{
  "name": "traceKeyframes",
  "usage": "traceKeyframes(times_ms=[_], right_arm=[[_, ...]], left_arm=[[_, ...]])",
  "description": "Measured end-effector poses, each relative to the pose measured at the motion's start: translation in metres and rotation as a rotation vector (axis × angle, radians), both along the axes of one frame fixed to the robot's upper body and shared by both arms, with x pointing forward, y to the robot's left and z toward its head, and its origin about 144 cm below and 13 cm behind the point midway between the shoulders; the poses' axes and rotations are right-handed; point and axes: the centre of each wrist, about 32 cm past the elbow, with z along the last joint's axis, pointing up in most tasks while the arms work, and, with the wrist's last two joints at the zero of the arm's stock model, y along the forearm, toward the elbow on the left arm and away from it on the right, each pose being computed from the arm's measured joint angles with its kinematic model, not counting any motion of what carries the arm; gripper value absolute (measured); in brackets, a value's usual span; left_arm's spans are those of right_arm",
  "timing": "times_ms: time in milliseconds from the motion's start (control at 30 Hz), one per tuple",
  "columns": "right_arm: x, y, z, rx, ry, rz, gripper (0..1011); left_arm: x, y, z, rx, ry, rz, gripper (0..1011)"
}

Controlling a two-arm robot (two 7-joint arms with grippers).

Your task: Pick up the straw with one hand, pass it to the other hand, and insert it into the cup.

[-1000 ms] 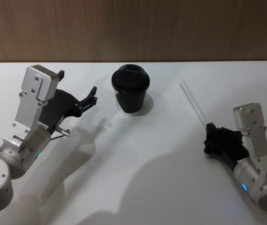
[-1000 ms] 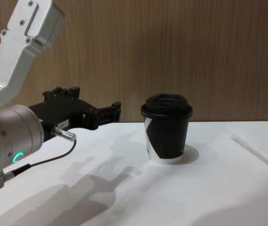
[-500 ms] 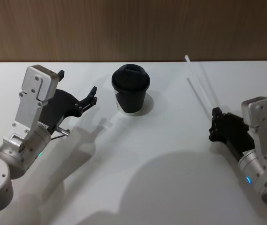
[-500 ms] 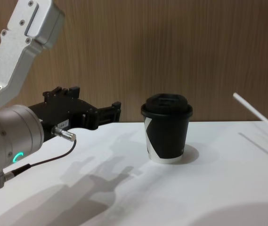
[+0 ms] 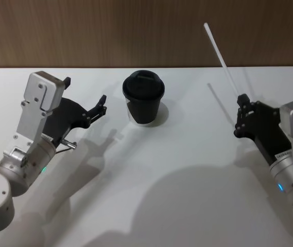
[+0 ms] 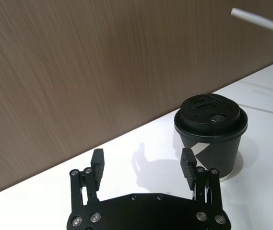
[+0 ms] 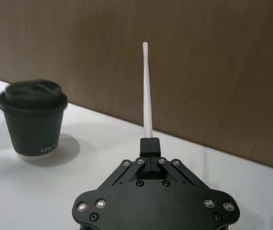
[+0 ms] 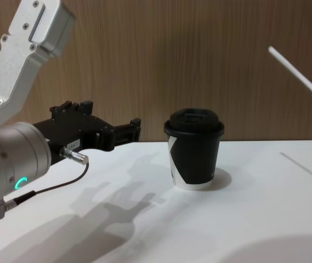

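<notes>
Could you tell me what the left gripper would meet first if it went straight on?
Probably the wall: the open left gripper aims just beside the cup, though one finger might clip its side; depth is unclear.

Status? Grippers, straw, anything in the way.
Right gripper shut on straw, held above table. Left gripper open, left of cup. The cup stands between them.

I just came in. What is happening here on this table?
The right hand is shut on the straw and holds it in the air above the white table, with its free end pointing up. The left hand hovers open to the left of the cup and holds nothing. The cup stands upright on the table with its black lid on. The straw has not yet been passed over or inserted.
</notes>
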Motion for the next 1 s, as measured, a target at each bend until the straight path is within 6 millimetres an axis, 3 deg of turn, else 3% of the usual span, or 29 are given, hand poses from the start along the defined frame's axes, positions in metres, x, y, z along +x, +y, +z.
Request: traceKeyframes(times_ms=[1000], right_arm=[[0.007, -0.026, 0.041, 0.010, -0.289, 0.403, 0]], left_arm=[[0.000, 0.000, 0.000, 0.000, 0.000, 0.000, 1000]])
